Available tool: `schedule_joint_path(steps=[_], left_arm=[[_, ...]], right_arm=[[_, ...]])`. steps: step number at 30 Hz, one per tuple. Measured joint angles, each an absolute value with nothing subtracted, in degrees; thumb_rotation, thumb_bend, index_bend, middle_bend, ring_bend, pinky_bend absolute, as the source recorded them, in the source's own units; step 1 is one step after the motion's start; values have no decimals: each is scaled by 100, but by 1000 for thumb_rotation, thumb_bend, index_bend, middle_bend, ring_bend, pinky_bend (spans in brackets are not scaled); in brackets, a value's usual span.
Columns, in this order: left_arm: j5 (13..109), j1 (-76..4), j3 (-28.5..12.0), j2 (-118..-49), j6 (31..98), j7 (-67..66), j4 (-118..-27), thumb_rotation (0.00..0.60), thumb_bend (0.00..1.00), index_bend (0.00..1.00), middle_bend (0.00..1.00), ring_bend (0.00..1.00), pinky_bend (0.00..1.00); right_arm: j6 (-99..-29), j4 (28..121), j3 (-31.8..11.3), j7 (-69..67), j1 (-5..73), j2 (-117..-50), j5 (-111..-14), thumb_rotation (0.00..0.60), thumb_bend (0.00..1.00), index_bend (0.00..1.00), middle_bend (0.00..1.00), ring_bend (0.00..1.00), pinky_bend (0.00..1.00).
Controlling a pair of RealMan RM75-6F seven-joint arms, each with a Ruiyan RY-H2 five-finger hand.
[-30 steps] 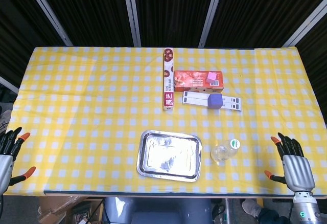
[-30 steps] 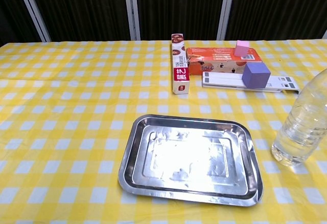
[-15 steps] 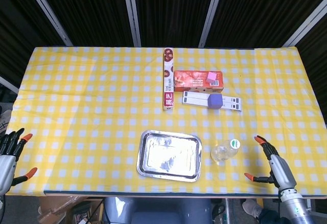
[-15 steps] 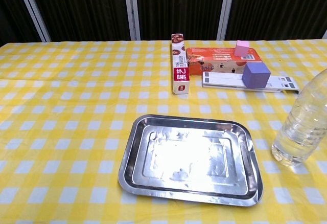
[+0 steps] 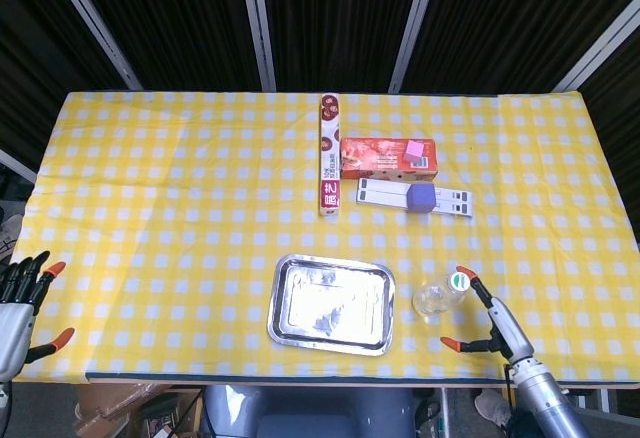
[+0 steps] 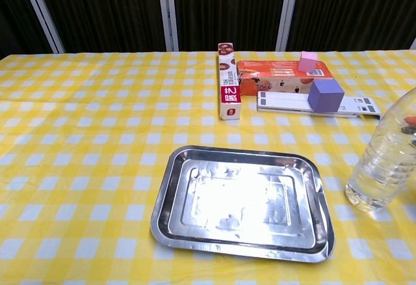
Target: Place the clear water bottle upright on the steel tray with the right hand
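While the clear water bottle [image 5: 440, 296] stands upright on the yellow checked tablecloth [image 5: 170, 208], just right of the steel tray [image 5: 331, 304], the right hand [image 5: 492, 320] sits close beside it at the table's near edge. Fingers spread, orange-tipped, nothing in them; one fingertip lies right by the green cap [image 5: 461, 280] (contact cannot be told from the head view). Chest view catches only a sliver of that fingertip at the right border, next to the bottle. Tray bare, bottle not on it. Left hand [image 5: 18, 303] at the left edge, fingers apart, holding nothing. Farther back: a long red-and-white box [image 5: 328, 155], an orange carton [image 5: 387, 158], a purple cube [image 5: 423, 197].
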State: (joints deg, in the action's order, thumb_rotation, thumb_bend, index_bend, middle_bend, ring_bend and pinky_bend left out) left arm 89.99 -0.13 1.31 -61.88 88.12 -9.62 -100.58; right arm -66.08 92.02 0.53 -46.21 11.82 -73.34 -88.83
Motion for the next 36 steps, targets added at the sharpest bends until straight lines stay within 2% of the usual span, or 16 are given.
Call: schedule_joint_path(steps=[9,17,20,25,31,36], left_arm=[[8969,-6,133,-6165,8801,-934,-10079,600,217,116,0,0,0],[8977,-4,132,-6156,8808,-929,-10084,600,217,116,0,0,0],[8988,-3,134,-6155,8814,-923,-10082,600,217,116,0,0,0],[8993,3,135,-6144,8824,-897,-10081,600,217,116,0,0,0],[8984,4,125,-6131,8831,-859,-10074,600,217,117,0,0,0],[9001,2,131,-6129,8829,-862,-10075,600,217,117,0,0,0]], right_arm=[[-6526,9188,-14,-4578,1327,-7636,-8790,600,87,29,30,0,0],[-6549,9199,-104,-4568,1383,-7904,-8645,600,87,197,82,0,0],[-6550,9193,-151,-4573,1390,-8039,-8523,600,157,276,142,8,0],[-6606,9106,-236,-4430,1373,-8317,-8342,600,351,454,299,96,0],[-6709,9008,-421,-4028,1323,-8702,-7936,600,425,561,395,153,0],[-6694,8944,-433,-3932,1297,-8805,-7844,600,462,602,433,173,0]])
